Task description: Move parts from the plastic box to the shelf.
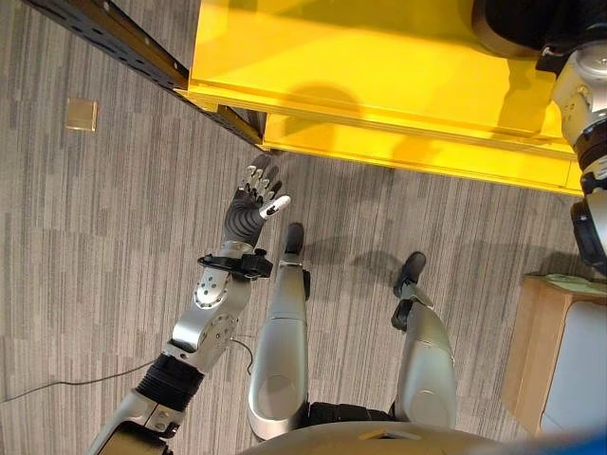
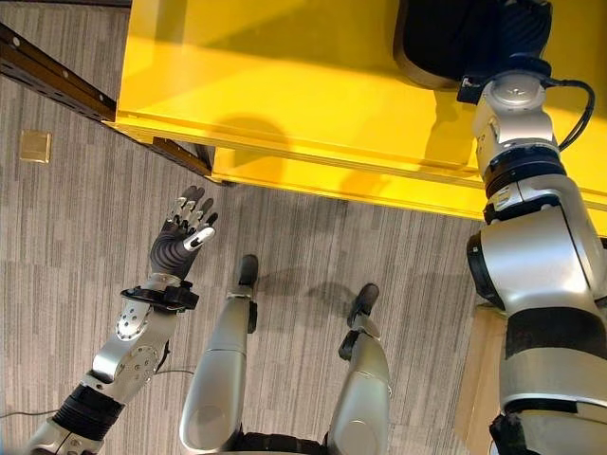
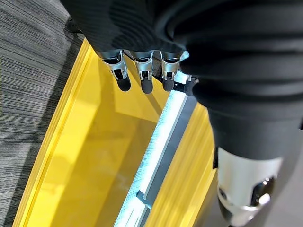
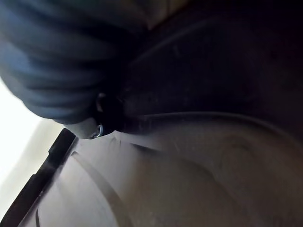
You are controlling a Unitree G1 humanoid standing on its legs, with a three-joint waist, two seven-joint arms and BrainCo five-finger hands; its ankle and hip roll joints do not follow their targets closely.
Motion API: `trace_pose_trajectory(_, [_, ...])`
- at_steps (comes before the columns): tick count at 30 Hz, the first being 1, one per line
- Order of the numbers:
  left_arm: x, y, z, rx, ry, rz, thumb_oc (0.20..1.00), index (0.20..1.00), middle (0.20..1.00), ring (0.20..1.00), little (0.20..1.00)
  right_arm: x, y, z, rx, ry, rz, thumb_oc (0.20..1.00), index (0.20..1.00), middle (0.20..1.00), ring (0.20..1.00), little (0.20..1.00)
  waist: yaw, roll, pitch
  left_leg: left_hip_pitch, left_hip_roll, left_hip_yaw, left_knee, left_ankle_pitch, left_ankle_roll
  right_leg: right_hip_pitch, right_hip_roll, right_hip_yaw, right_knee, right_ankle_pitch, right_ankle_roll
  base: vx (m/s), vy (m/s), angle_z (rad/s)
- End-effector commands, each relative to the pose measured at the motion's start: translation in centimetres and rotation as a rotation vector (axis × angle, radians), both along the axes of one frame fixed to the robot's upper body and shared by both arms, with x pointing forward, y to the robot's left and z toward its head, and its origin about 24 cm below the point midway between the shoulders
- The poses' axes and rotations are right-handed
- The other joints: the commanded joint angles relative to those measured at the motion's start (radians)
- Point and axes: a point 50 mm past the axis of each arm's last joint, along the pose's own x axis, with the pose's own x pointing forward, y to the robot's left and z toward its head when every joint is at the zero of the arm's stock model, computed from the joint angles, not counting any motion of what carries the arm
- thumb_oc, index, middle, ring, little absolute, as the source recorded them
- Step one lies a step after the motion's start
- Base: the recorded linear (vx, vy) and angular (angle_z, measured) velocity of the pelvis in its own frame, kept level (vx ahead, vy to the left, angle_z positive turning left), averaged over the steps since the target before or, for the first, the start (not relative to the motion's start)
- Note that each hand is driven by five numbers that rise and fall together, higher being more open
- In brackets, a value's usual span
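Note:
A big yellow shelf rack (image 1: 379, 66) spans the top of the eye views, its near rim just beyond my feet. My left hand (image 1: 256, 204) hovers above the carpet just short of that rim, open, fingers (image 3: 142, 71) straight and holding nothing. In the left wrist view a grey metal strip (image 3: 163, 142) lies along the yellow surface past the fingers. My right arm reaches up over the shelf rack at the right, to a dark rounded part (image 2: 446, 43). My right hand (image 4: 87, 126) is pressed close against dark and pale curved surfaces, its fingers hidden.
A dark metal shelf rail (image 1: 114, 38) runs diagonally at the upper left, passing under the yellow shelf. A brass floor plate (image 1: 81, 114) sits in the grey carpet on the left. A light wooden cabinet (image 1: 545, 351) stands at the lower right.

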Motion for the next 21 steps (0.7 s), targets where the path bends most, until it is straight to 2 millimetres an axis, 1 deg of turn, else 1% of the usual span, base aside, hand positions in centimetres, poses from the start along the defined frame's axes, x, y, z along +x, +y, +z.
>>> trace_pose_trajectory(1, [-0.6, -0.1, 1.8, -0.018, -0.102, -0.009, 1.000, 1.000, 1.000, 1.000, 1.000, -1.0, -0.6, 2.5, -0.014, -0.093, -0.023, 0.200, 0.200, 0.200, 0.200, 0.200, 0.025, -0.013, -0.035, -0.008, 0.020, -0.009, -0.020, -0.020, 0.000, 0.083, -0.009, -0.009, 0.132, -0.162, -0.009, 0.00, 0.000, 0.00])
trace_pose_trajectory(5, [-0.7, 0.1, 1.8, -0.016, -0.101, -0.003, 1.000, 1.000, 1.000, 1.000, 1.000, -0.9, -0.9, 2.1, -0.005, -0.076, -0.034, 0.200, 0.200, 0.200, 0.200, 0.200, 0.028, -0.013, -0.035, -0.004, 0.020, -0.009, -0.025, -0.020, -0.003, 0.089, -0.007, -0.011, 0.131, -0.166, -0.009, 0.00, 0.000, 0.00])
trace_pose_trajectory(8, [-0.7, 0.2, 1.8, -0.014, -0.099, -0.001, 1.000, 1.000, 1.000, 1.000, 1.000, -0.9, -0.7, 2.2, -0.015, -0.076, -0.036, 0.200, 0.200, 0.200, 0.200, 0.200, 0.027, -0.014, -0.034, -0.004, 0.019, -0.011, -0.024, -0.020, -0.004, 0.089, -0.007, -0.010, 0.134, -0.167, -0.010, 0.00, 0.000, 0.00])
trace_pose_trajectory(9, [-0.7, 0.2, 1.8, -0.015, -0.097, 0.002, 1.000, 1.000, 1.000, 1.000, 1.000, -0.8, -0.6, 2.1, -0.016, -0.074, -0.035, 0.501, 0.501, 0.501, 0.501, 0.501, 0.025, -0.015, -0.033, -0.004, 0.019, -0.011, -0.022, -0.020, -0.003, 0.089, -0.007, -0.010, 0.135, -0.166, -0.010, 0.00, 0.000, 0.00])
trace_pose_trajectory(10, [-0.6, 0.2, 1.7, -0.017, -0.097, 0.005, 1.000, 1.000, 1.000, 1.000, 1.000, -0.7, -0.5, 1.9, -0.007, -0.073, -0.030, 1.000, 1.000, 1.000, 1.000, 1.000, 0.024, -0.015, -0.032, -0.005, 0.019, -0.013, -0.017, -0.022, -0.002, 0.088, -0.006, -0.008, 0.138, -0.167, -0.010, 0.00, 0.000, 0.00])
trace_pose_trajectory(15, [-0.7, 0.4, 1.7, -0.014, -0.093, 0.011, 1.000, 1.000, 1.000, 1.000, 1.000, -0.5, -0.1, 1.5, 0.023, -0.080, -0.008, 1.000, 1.000, 1.000, 1.000, 1.000, 0.024, -0.013, -0.031, -0.004, 0.017, -0.014, -0.016, -0.022, -0.002, 0.093, -0.005, -0.011, 0.137, -0.167, -0.010, 0.00, 0.000, 0.00])
trace_pose_trajectory(21, [-0.5, 0.6, 1.6, -0.019, -0.087, 0.027, 1.000, 1.000, 1.000, 1.000, 1.000, 0.0, 1.6, 1.3, 0.014, -0.100, 0.038, 1.000, 1.000, 1.000, 1.000, 1.000, 0.015, -0.022, -0.030, 0.002, 0.020, -0.015, -0.010, -0.023, -0.002, 0.101, 0.000, -0.010, 0.138, -0.168, -0.012, -0.01, 0.003, 0.00])
